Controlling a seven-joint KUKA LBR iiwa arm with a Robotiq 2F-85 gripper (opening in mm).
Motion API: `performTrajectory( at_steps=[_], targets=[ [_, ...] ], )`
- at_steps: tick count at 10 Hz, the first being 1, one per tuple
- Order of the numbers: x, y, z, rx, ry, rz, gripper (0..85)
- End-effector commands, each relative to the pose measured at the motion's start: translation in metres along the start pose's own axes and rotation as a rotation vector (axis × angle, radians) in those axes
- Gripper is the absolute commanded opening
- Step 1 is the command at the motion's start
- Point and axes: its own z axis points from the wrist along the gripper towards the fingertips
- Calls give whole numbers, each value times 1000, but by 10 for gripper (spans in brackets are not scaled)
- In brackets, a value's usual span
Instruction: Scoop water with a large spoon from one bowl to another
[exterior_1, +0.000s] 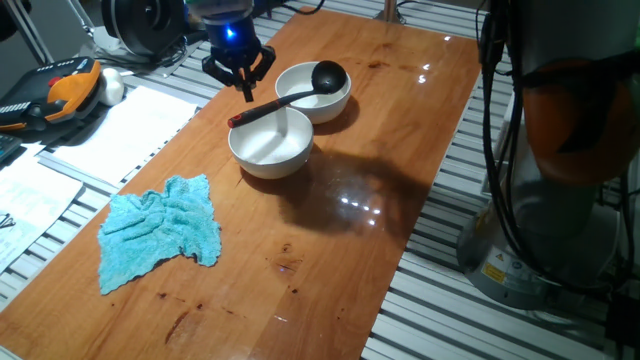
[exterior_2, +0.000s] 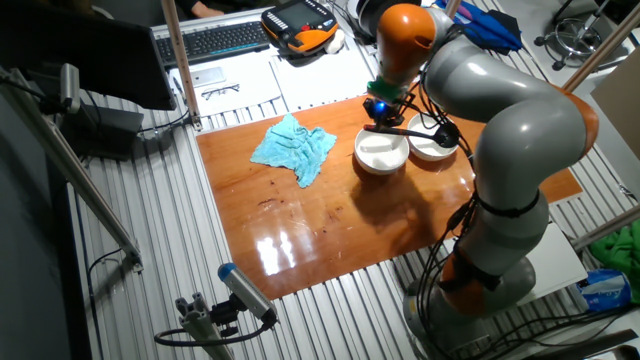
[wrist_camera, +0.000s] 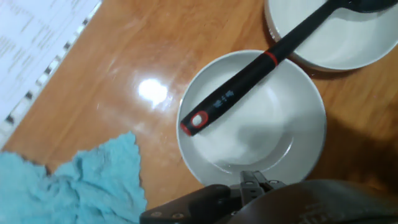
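The large spoon (exterior_1: 283, 102), a black ladle with a red tip, lies across two white bowls. Its scoop rests in the far bowl (exterior_1: 338, 106) and its handle end sits over the near bowl (exterior_1: 268, 148). In the hand view the handle (wrist_camera: 249, 81) crosses the near bowl (wrist_camera: 273, 143) up to the far bowl (wrist_camera: 336, 50). My gripper (exterior_1: 247, 93) hangs just above and slightly right of the red tip, not touching it, its fingers drawn together and holding nothing. The other fixed view shows it (exterior_2: 378, 118) over the bowls. I cannot make out water in either bowl.
A crumpled turquoise cloth (exterior_1: 160, 230) lies on the wooden table (exterior_1: 330, 240) left of the bowls. White papers (exterior_1: 110, 125) and an orange-black pendant (exterior_1: 60, 90) lie beyond the table's left edge. The arm's grey base (exterior_1: 560, 150) stands to the right.
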Motion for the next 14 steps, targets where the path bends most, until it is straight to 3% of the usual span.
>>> performTrajectory(
  at_steps=[1, 2, 8, 14],
  targets=[
    [1, -1, -1, -1, -35, -676, 0],
    [2, -2, -2, 21, -52, -726, 0],
    [6, -5, -5, 68, -114, -871, 0],
    [7, -5, -6, 65, -123, -873, 0]
  ],
)
